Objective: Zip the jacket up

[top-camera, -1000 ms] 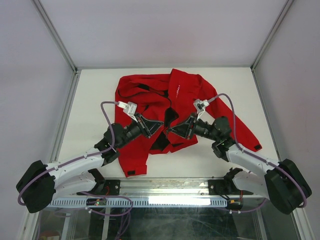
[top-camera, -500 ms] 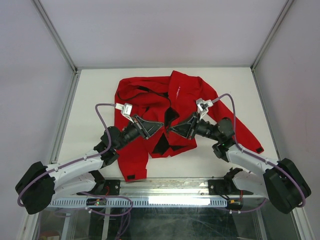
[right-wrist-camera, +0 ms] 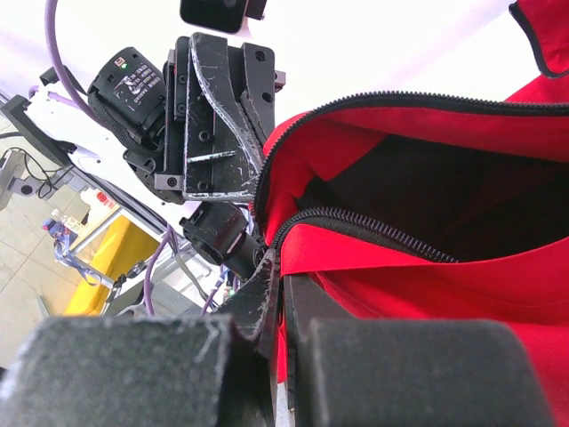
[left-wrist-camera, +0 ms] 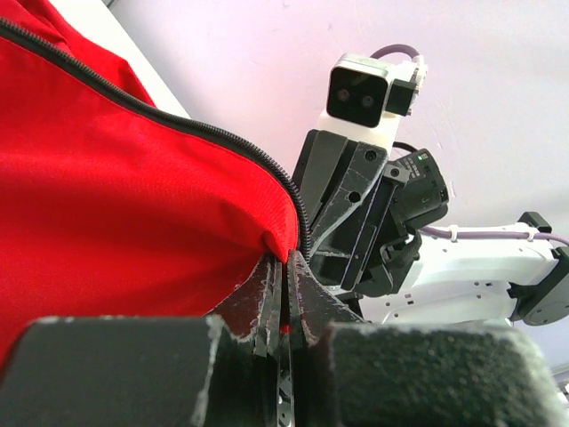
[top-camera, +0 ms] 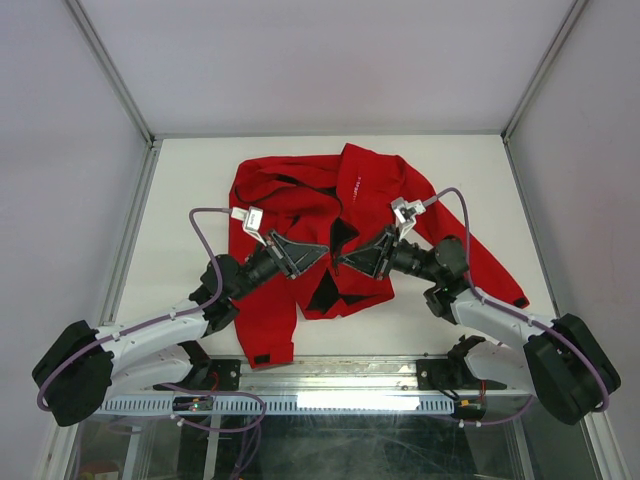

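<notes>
The red jacket (top-camera: 300, 200) lies spread on the white table, its front open and black lining showing at the middle. My left gripper (top-camera: 322, 247) is shut on the jacket's left front edge; in the left wrist view the gripper (left-wrist-camera: 286, 267) pinches red fabric (left-wrist-camera: 133, 205) beside the dark zipper teeth (left-wrist-camera: 222, 133). My right gripper (top-camera: 340, 262) is shut on the right front edge; in the right wrist view the gripper (right-wrist-camera: 283, 271) clamps the fabric (right-wrist-camera: 444, 285) just below the zipper teeth (right-wrist-camera: 373, 231). The two grippers face each other, close together above the hem.
The table (top-camera: 180, 180) is walled by pale panels with a metal frame. The jacket's right sleeve (top-camera: 490, 260) runs toward the right edge and its left sleeve (top-camera: 270, 320) hangs toward the near rail (top-camera: 320, 375).
Over the last second the left arm drew back slightly to the left and the jacket's lower hem shifted a little. The last half second shows almost no motion.
</notes>
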